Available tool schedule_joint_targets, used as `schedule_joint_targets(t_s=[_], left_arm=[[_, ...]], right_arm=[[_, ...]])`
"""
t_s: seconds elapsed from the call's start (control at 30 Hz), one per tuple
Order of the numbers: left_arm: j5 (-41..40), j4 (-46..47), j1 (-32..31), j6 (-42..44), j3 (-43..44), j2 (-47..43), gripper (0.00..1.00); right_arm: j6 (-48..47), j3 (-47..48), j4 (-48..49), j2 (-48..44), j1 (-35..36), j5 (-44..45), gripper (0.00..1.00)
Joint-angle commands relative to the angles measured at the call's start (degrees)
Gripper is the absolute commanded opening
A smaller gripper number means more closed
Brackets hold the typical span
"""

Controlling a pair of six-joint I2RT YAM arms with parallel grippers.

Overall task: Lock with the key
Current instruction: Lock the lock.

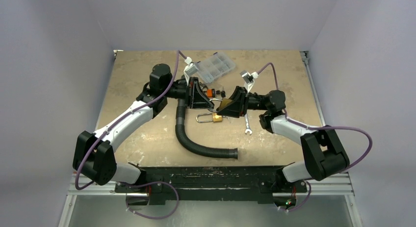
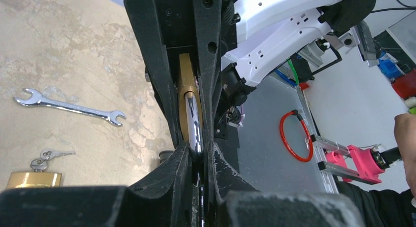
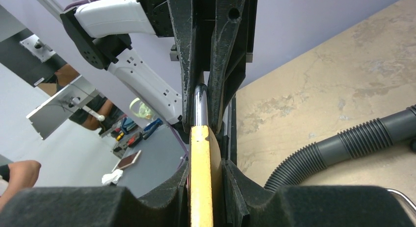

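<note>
Both grips are clenched: left claw (image 2: 198, 156) on the shackle (image 2: 193, 121), right claw (image 3: 205, 170) on the padlock body (image 3: 200, 148). Alignment is best kept

Left arm (image 1: 125, 120) reaches from 7 o'clock, right arm (image 1: 294, 129) from 5 o'clock; left hand (image 1: 209, 103) and right hand (image 1: 223, 107) face tip to tip at centre, both clamped on one padlock (image 3: 201, 188).

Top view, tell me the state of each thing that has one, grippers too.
left gripper: shut on shackle of held padlock.
right gripper: shut on its brass body.
held padlock: locked or not, cannot tell.
loose padlock: lying flat, keys by it.
wrench: lying flat.
hose: lying curved.
</note>
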Motion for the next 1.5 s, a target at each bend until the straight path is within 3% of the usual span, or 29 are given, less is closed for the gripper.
schedule_joint_targets(t_s=[0.0, 0.23, 0.53, 0.93, 1.2, 1.4, 1.47], left_arm=[[-5.8, 6.8, -9.1, -0.1, -1.4, 3.4, 0.0], [-6.7, 8.1, -9.4, -0.4, -3.5, 3.9, 0.0], [-10.8, 17.0, -9.4, -8.2, -6.5, 5.5, 0.0], [-10.5, 14.1, -10.6, -5.8, -6.5, 5.3, 0.0], [-9.5, 11.0, -1.5, -4.4, -5.2, 0.8, 0.0], [-7.7, 15.6, 6.4, -8.7, -5.2, -2.6, 0.0], [-7.2, 15.7, 7.1, -8.9, -4.5, -3.1, 0.0]], right_arm=[[0.5, 8.5, 5.4, -0.1, 8.7, 7.9, 0.0], [1.1, 9.2, 6.0, -0.7, 8.6, 7.3, 0.0], [2.8, 11.7, 6.0, 1.2, 9.1, 10.2, 0.0], [1.4, 12.7, 3.6, 1.7, 10.5, 8.6, 0.0], [-1.1, 7.4, 2.7, -1.9, 4.9, 6.3, 0.0], [-2.3, 3.2, 2.8, -3.5, 0.7, 4.4, 0.0], [-2.4, 2.3, 3.0, -3.5, 0.3, 4.1, 0.05]])
